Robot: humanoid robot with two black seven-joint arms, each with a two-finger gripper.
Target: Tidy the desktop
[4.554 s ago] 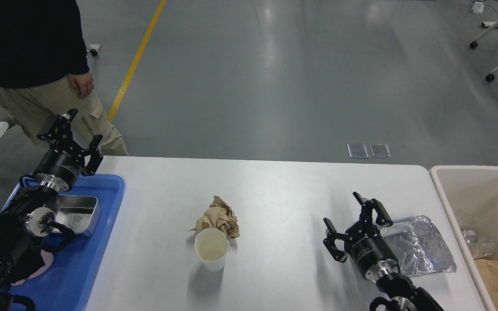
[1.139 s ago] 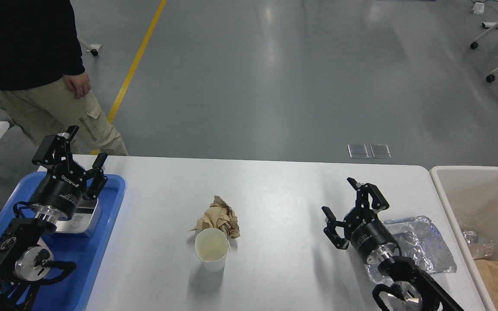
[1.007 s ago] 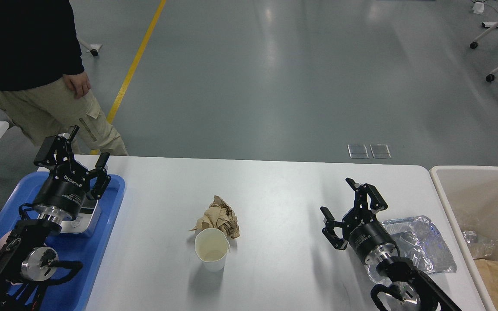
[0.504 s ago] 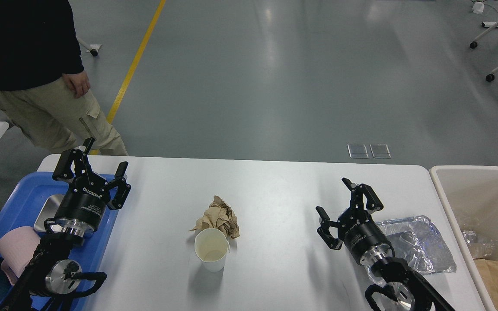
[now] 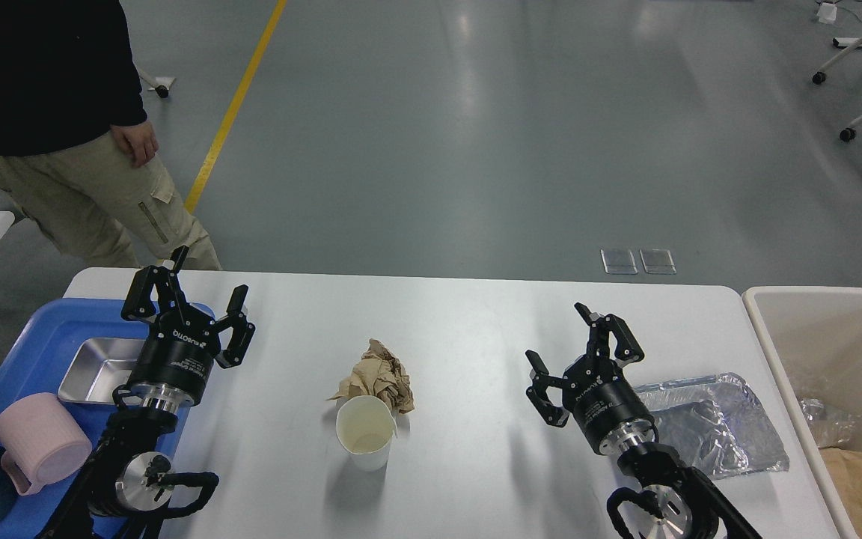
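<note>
Bright, even overhead light — soft shadows, floor (image 5: 476, 135) glare, sharp focus

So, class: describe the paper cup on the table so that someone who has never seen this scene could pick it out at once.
Start at the wide white desktop, with a blue tray at its left end and a beige bin at its right. Near the middle, toward the front edge, the paper cup stands upright and open. It is smooth and cream-white, unlike the crumpled brown paper just behind it.

Lab, grey floor (image 5: 476, 135), yellow line (image 5: 233, 112)
</note>
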